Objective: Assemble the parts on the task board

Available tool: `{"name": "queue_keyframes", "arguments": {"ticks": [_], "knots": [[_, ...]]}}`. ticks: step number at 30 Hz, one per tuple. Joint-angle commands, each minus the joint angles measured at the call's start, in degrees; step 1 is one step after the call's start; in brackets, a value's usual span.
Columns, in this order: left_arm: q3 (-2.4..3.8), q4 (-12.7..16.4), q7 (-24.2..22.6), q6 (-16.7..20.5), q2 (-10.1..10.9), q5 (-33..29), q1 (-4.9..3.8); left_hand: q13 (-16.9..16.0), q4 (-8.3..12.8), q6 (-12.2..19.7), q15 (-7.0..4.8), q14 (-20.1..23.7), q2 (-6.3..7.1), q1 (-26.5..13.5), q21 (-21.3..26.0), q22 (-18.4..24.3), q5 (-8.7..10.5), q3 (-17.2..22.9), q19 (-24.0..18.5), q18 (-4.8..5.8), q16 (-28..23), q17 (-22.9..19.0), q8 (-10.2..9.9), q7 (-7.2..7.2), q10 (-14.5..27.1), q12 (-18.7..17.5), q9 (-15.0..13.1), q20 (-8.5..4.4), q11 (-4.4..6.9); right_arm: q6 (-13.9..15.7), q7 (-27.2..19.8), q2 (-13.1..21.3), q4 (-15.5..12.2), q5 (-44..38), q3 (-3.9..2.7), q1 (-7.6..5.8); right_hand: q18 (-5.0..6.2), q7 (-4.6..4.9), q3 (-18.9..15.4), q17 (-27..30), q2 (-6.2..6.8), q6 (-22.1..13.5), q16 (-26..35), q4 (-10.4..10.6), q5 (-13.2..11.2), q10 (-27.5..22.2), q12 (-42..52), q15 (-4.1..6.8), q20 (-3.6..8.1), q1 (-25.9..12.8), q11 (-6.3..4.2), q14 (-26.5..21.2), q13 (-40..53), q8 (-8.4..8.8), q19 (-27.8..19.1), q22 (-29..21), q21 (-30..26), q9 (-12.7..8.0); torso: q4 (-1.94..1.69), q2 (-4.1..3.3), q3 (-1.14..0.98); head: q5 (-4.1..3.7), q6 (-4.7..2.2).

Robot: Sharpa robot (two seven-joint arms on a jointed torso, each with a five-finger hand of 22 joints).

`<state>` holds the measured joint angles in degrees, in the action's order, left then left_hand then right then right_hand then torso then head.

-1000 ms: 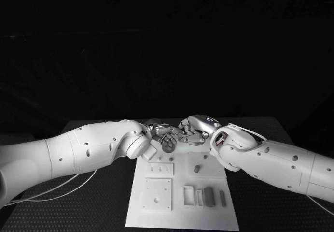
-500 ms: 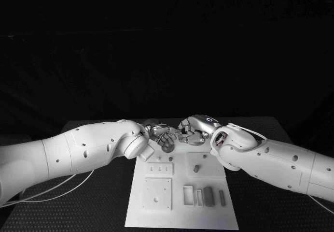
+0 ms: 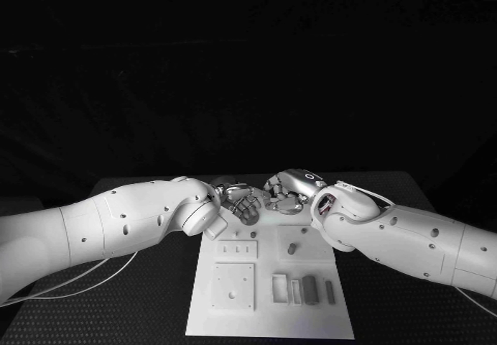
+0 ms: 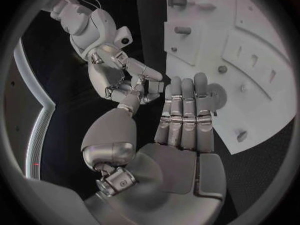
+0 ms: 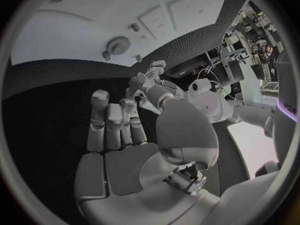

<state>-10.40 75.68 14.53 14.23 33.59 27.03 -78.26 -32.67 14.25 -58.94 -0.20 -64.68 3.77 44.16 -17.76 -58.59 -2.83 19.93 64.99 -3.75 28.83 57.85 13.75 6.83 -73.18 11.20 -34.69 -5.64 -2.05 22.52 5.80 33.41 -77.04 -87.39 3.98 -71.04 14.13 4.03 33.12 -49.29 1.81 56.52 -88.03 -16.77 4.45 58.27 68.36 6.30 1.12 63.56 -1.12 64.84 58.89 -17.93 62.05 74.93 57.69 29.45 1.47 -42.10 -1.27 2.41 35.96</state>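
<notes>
Silver left hand (image 3: pixel 240 202) and right hand (image 3: pixel 288 191) | close together at far end of white task board (image 3: pixel 271 316) | fingers partly curled, released, grasping nothing | black desk (image 3: pixel 145 316)

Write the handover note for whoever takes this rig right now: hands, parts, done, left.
Left hand: partly closed, fingers bent, holding nothing, at the far end of the task board.
Right hand: partly closed, empty, close beside the left hand there.
Parts: small grey pieces lie near the board's right side; another part sits mid-board; a gear sits near its far end.
Done: cannot tell what is seated.
Left: pick up and assemble the loose parts.
</notes>
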Motion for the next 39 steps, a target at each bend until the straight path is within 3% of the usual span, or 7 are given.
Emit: {"name": "queue_keyframes", "arguments": {"ticks": [1,15,25,39], "knots": [[0.04,0.4,-1.0,-1.1,-0.1,0.6,-0.03,-0.2,0.3,0.0,-0.16,0.1,-0.45,-0.3,0.3,-0.2,0.01,-0.3,-0.1,-0.62,0.4,0.2,-0.1,-0.18,0.2,0.4,0.1,-0.29,0.13,-1.6,0.9,-0.6,0.6,-1.2,-0.02,0.02,0.87,1.11,0.3,0.1,-0.33,3.0,-0.1,0.1,0.1,0.3,0.2,0.41,0.23,0.1,0.09,0.1,-0.1,-1.71,0.4,0.9,0.4,5.9,0.05,-0.03,0.01,0.03,0.08],[0.06,0.9,-2.5,0.2,-0.2,-1.0,0.03,-0.8,2.4,-0.4,-0.35,-0.2,-3.78,3.1,0.3,-0.9,0.01,0.3,0.3,-0.5,0.7,0.4,0.1,-0.35,0.2,0.9,0.2,-0.43,0.26,-3.1,0.7,-1.5,1.2,-1.3,0.0,0.05,0.87,1.1,0.3,0.1,-0.33,3.0,-0.1,0.2,0.1,0.4,0.1,0.42,0.26,0.1,0.09,0.2,-0.1,-1.7,0.4,0.9,0.4,6.0,0.03,-0.03,-0.08,-0.19,0.23],[0.06,1.0,-2.1,0.5,-0.2,-1.1,0.03,-0.9,2.4,0.1,-0.15,0.2,-4.67,4.7,0.6,-1.1,0.02,0.1,-0.1,-0.33,0.5,0.3,-0.2,-0.06,0.7,0.7,0.3,-0.29,0.03,-3.0,0.5,-1.6,0.7,-1.3,0.0,0.06,0.87,1.09,0.3,0.1,-0.34,3.0,0.0,0.2,0.1,0.4,0.1,0.42,0.27,0.1,0.09,0.2,-0.1,-1.7,0.4,0.9,0.4,6.0,0.05,-0.02,-0.13,-0.18,0.25],[0.06,0.9,-1.4,0.3,-0.3,-1.1,0.03,-0.9,2.2,1.0,0.2,0.8,-4.63,4.6,1.2,-1.2,0.02,-0.9,-0.6,-0.18,0.1,0.2,-0.6,0.41,1.5,0.4,0.6,-0.01,-0.36,-2.6,0.3,-1.7,0.5,-1.2,0.0,0.11,0.87,1.08,0.3,0.1,-0.36,3.0,0.0,0.2,0.1,0.4,0.1,0.43,0.3,0.1,0.07,0.3,-0.1,-1.7,0.4,0.9,0.4,6.1,0.02,-0.03,-0.11,-0.19,0.39]]}}
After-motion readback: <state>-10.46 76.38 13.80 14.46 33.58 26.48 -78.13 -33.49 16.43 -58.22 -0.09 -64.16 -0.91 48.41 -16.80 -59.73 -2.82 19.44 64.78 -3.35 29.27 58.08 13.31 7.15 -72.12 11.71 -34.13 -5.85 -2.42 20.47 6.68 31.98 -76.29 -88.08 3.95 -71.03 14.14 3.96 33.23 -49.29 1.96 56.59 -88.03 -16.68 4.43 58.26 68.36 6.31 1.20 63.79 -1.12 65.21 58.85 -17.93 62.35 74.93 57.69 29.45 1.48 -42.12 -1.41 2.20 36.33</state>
